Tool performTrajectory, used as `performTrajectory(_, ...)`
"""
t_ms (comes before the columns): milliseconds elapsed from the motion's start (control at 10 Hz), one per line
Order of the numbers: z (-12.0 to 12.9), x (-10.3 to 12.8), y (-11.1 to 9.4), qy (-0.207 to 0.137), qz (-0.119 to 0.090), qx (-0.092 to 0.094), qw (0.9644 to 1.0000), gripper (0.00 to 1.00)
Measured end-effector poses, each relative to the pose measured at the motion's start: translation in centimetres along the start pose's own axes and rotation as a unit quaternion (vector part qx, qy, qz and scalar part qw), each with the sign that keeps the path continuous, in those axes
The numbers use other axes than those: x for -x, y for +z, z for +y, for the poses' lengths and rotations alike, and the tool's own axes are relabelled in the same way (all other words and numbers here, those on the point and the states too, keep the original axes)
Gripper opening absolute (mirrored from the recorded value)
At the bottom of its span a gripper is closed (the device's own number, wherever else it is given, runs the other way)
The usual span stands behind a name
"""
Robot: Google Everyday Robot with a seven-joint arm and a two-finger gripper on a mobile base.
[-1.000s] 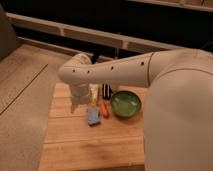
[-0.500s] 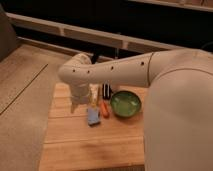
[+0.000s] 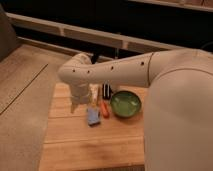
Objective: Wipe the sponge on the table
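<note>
The gripper [image 3: 94, 96] is hanging just beside the blue sponge [image 3: 93, 117] near the table's [image 3: 65, 145] middle; whether it is gripping anything, I cannot tell.

light: dim, warm | darker toward top | gripper [image 3: 93, 100] shaded, beside sponge [image 3: 93, 118]

The gripper [image 3: 84, 103], low over the table [image 3: 65, 145] just beside the sponge [image 3: 93, 118], is mostly hidden by the arm [image 3: 115, 74] (wrist section). A dark object [image 3: 106, 91] behind the arm is unidentifiable.
</note>
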Motion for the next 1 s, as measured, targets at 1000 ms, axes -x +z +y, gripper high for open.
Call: performTrajectory(1000,-0.2,1.5,-0.1,-0.027,-0.032,-0.017,0.999,0.65)
